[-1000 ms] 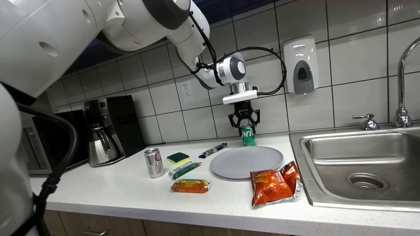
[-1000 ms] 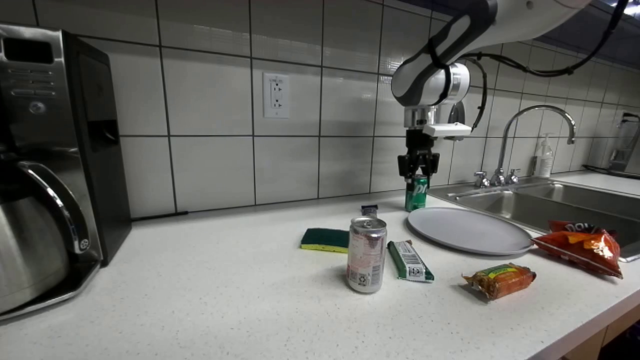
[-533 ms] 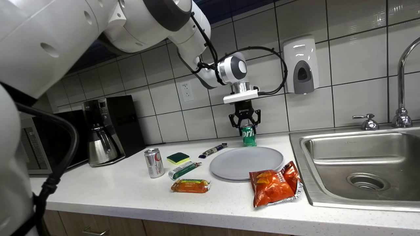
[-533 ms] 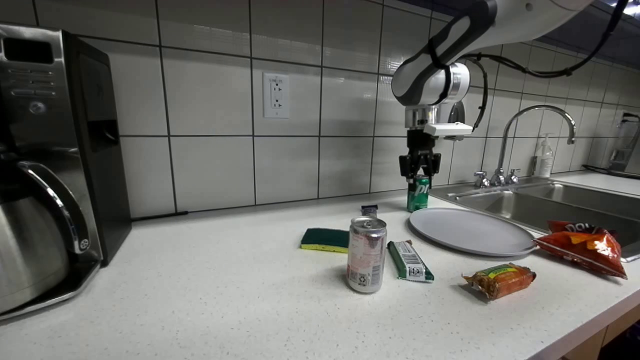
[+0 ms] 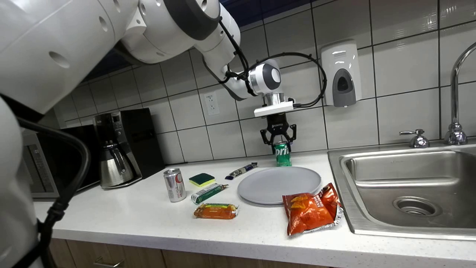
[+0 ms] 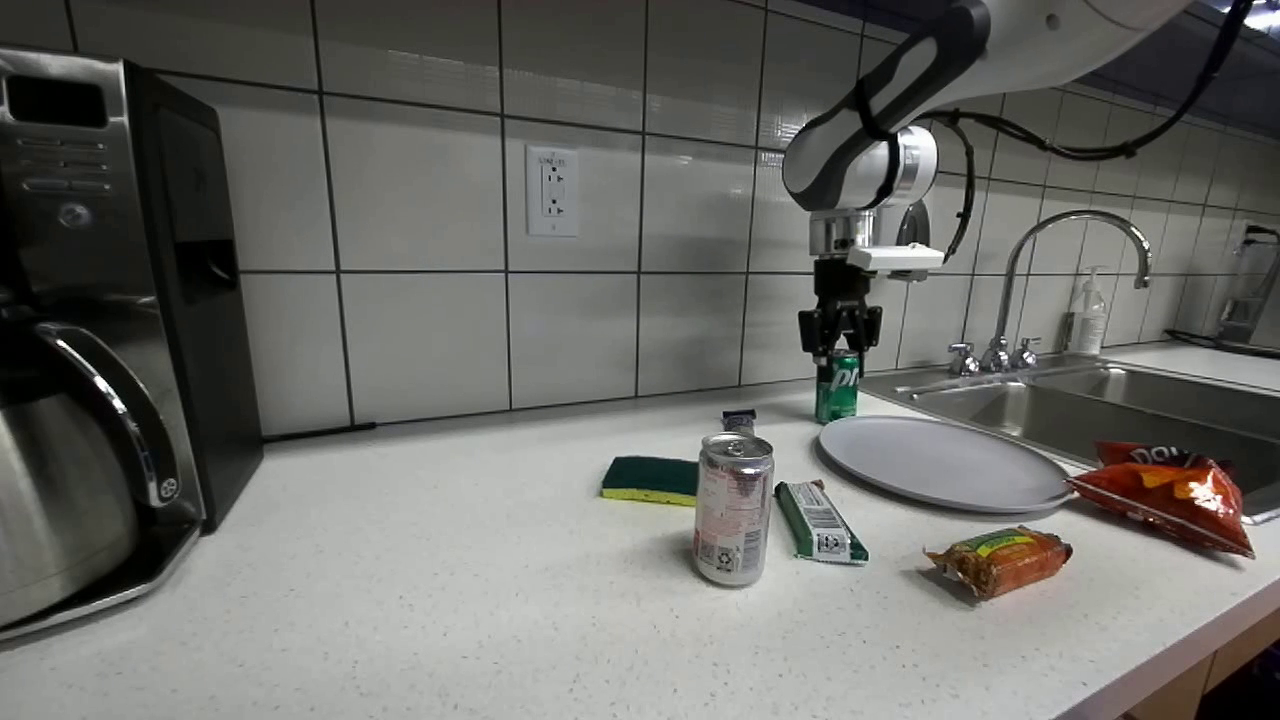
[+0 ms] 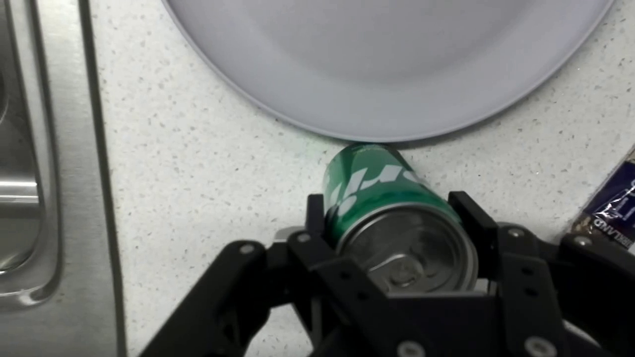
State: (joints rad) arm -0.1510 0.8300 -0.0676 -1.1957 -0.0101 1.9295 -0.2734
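A green Sprite can [image 5: 283, 159] stands upright at the back of the counter, close behind a grey plate [image 5: 279, 185]. My gripper [image 5: 281, 150] points down over the can with its jaws shut around the upper part. In the wrist view, one finger [image 7: 315, 208] lies against one side of the can [image 7: 382, 183] and the opposite finger [image 7: 471, 218] against the other; the lid shows between them. The can's base meets the rim of the plate [image 7: 377, 119] in that view; whether they touch I cannot tell. Its base is at or near the counter surface.
Left of the plate lie a dark blue bar [image 5: 241, 171], a sponge [image 5: 202, 179], a green-wrapped bar [image 5: 209, 193] and an orange packet [image 5: 216, 211]. A silver can [image 5: 174, 185] stands there too. An orange chip bag [image 5: 310, 212] sits beside the sink [image 5: 338, 186]. The tiled wall rises behind.
My gripper and the green can have shifted slightly to the right together in both exterior views. The plate and chip bag also moved a little early on. The jaws kept their width.
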